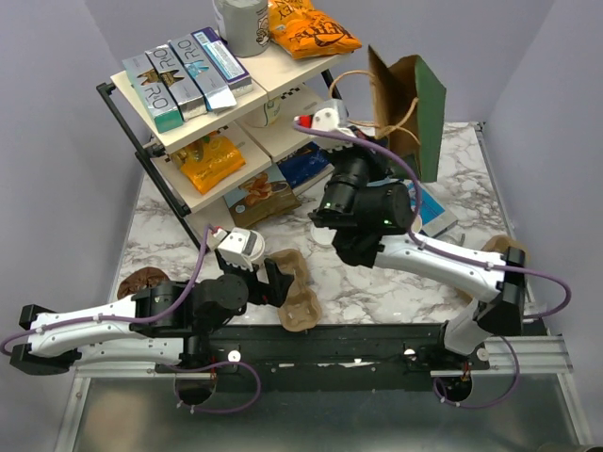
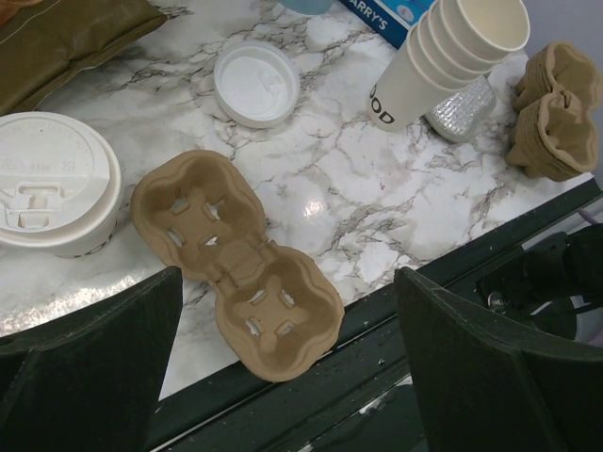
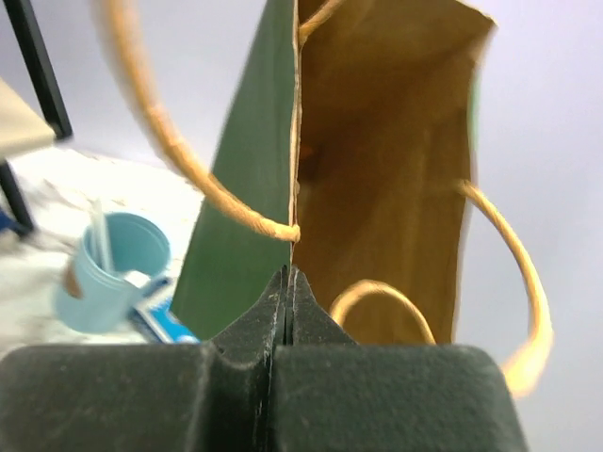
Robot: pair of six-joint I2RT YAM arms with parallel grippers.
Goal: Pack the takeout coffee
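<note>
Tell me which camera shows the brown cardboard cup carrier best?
The left wrist view: the cup carrier lies whole and unobstructed, both pockets visible from above. The top external view shows it small, partly hidden by the left gripper. The right wrist view does not show it.

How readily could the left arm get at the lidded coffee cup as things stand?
Probably yes: the left gripper is open, and the lidded coffee cup stands close by, nothing over it, only the cardboard carrier alongside.
</note>
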